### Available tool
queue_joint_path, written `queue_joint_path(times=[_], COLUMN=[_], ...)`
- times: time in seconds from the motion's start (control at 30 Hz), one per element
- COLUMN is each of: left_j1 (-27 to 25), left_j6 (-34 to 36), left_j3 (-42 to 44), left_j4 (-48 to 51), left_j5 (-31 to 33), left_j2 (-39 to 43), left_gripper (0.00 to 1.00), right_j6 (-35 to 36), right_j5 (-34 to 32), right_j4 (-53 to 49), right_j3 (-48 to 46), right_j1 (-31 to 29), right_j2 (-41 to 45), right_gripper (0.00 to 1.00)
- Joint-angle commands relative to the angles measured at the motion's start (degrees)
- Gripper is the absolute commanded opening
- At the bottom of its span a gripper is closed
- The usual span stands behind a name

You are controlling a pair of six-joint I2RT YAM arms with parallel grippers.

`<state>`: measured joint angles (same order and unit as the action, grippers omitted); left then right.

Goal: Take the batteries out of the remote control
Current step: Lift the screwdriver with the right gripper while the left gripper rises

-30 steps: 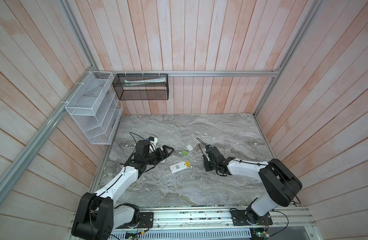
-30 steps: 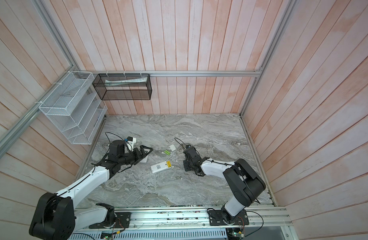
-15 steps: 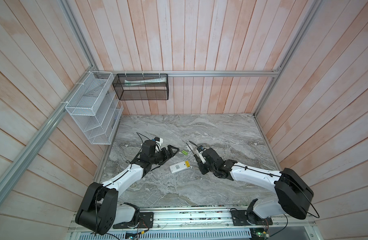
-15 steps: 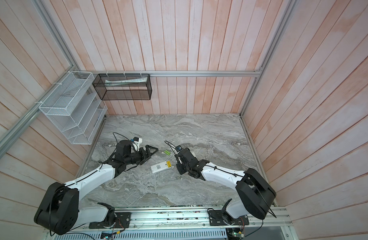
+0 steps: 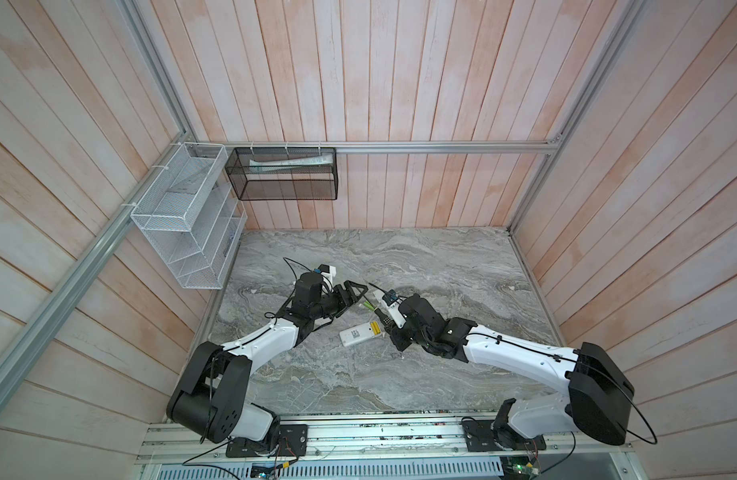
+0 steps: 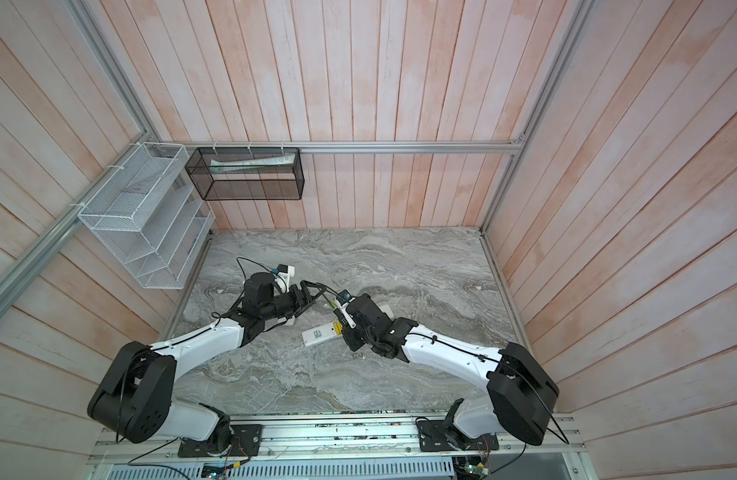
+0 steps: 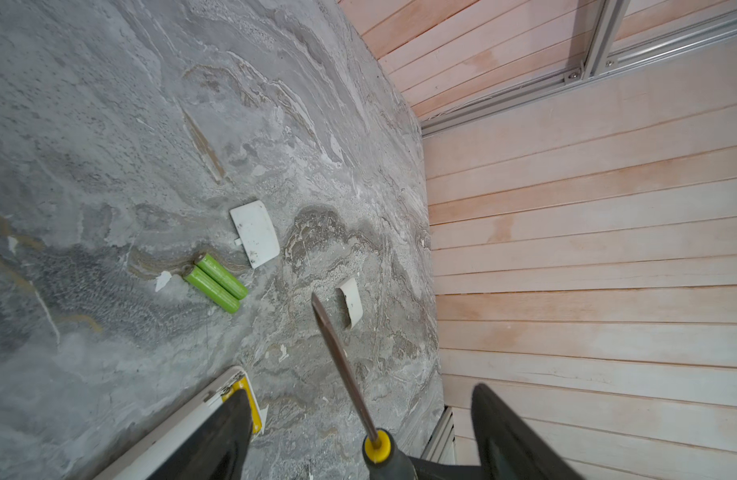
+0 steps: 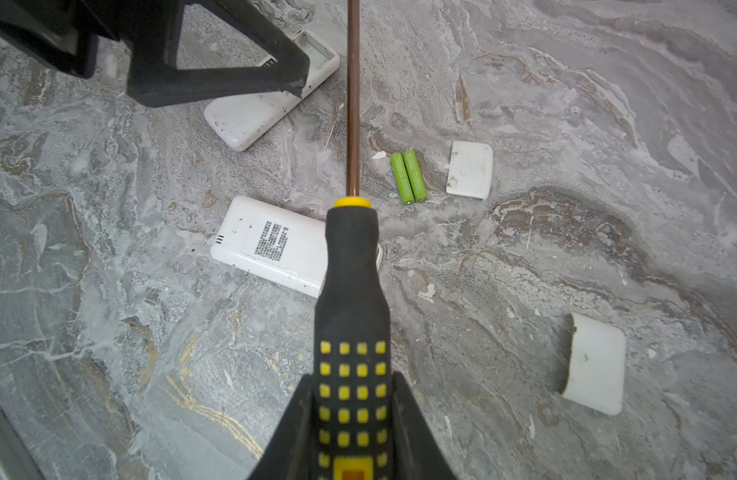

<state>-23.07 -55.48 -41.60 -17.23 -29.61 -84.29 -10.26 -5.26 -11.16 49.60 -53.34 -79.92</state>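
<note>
Swinging in over the last second, the left gripper (image 7: 358, 392) and right gripper (image 8: 352, 395) now meet above the labelled remote (image 8: 271, 245); the left stands wide, its jaws either side of the screwdriver (image 8: 350, 270) shaft without touching it, and the right is clamped on its black-and-yellow handle. Two green batteries (image 8: 408, 176) lie touching side by side on the table (image 8: 566, 124) near the remote, a white cover (image 8: 470, 170) just past them, while yellow batteries (image 7: 243, 392) sit in the remote's open end.
</note>
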Motion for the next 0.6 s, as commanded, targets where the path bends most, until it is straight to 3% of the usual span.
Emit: queue_joint_path(times=[0.0,0.2,0.57], left_j1=[-0.82,-1.35,-2.24], left_j6=[-0.95,-3.24,-6.74], left_j3=[-1.75,-1.04,-0.06], left_j4=[-3.70,-7.20,-10.26], left_j5=[0.60,0.16,-1.33], left_j2=[-2.12,-4.01,-5.99], left_gripper=[0.73,0.40,0.02], right_j6=[0.77,0.77,1.56], right_j5=[-0.34,-2.25,-4.78], right_j4=[-1.58,-2.32,-2.64], right_j3=[2.33,3.17,4.15], right_j1=[-0.88,-1.65,-2.47], right_j2=[1.71,1.57,1.13], right_gripper=[0.01,0.01,0.01])
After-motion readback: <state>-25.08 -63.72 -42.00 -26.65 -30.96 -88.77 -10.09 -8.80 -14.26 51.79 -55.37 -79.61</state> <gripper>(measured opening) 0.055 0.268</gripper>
